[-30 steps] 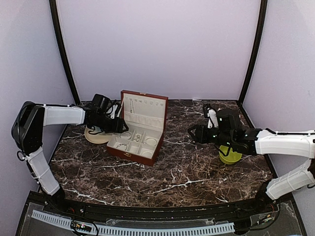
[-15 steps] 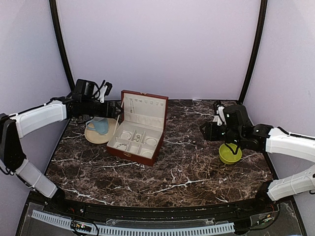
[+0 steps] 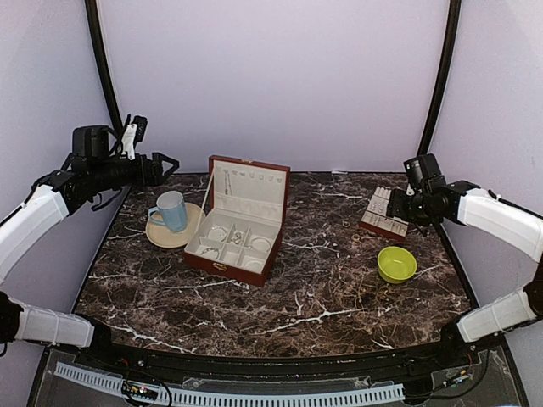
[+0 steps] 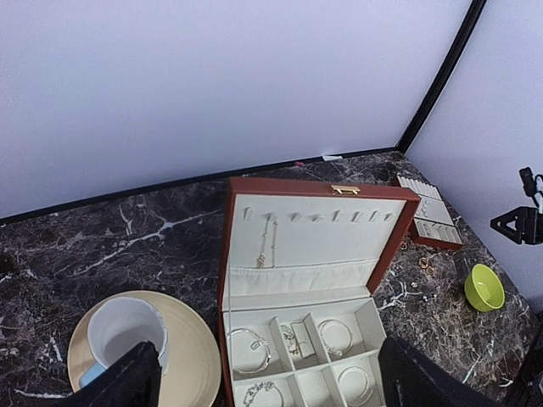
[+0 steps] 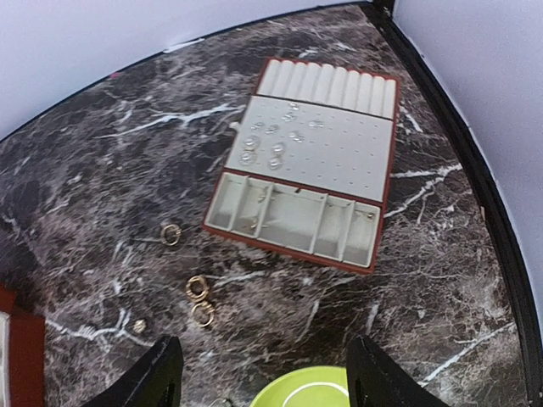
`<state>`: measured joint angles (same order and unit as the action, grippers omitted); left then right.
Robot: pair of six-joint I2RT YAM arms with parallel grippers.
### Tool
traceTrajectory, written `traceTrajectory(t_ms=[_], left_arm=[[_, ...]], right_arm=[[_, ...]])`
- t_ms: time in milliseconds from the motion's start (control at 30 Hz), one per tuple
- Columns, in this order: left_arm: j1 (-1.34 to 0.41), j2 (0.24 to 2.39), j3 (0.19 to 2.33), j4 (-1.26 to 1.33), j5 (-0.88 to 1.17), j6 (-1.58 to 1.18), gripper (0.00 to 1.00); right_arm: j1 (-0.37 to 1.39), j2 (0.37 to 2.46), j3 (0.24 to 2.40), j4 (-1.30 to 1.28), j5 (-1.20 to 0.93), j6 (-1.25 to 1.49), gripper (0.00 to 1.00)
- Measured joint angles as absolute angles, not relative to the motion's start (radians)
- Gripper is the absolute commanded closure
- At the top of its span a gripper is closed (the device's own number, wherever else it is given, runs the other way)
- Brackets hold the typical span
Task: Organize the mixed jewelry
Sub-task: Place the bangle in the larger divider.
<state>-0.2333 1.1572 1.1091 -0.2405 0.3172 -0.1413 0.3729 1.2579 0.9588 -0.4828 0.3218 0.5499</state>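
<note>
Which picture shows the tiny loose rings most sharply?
Right wrist view: sharp and evenly lit, loose rings distinct. Top view: softer, they are mere specks. Left wrist view: crisp on the open box, its tool fingers dark silhouettes.

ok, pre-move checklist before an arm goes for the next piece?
1. Open and empty, left jaws and right jaws: ok.
2. Box lid up, compartments reachable: ok.
3. Loose pieces off the table: not ok, rings lie on it beside the tray.
4. Tray flat, ring slots free: ok.
5. Mug upright on its plate, left of the box: ok.
6. Bowl empty: ok.
</note>
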Motion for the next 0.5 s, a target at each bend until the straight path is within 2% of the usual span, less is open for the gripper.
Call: traceTrajectory(t_ms=[267,500], left_arm=[[-0.231,1.138,1.037,-0.222,0.263,-0.100,0.08],[-0.229,1.203,1.034,-0.226,0.216,-0.072,0.08]], right_arm=[[0.139,1.477,0.989,-0.453,0.230,0.488,0.42],[0.017,1.655,1.001,-0.377,0.156,0.434,0.55]])
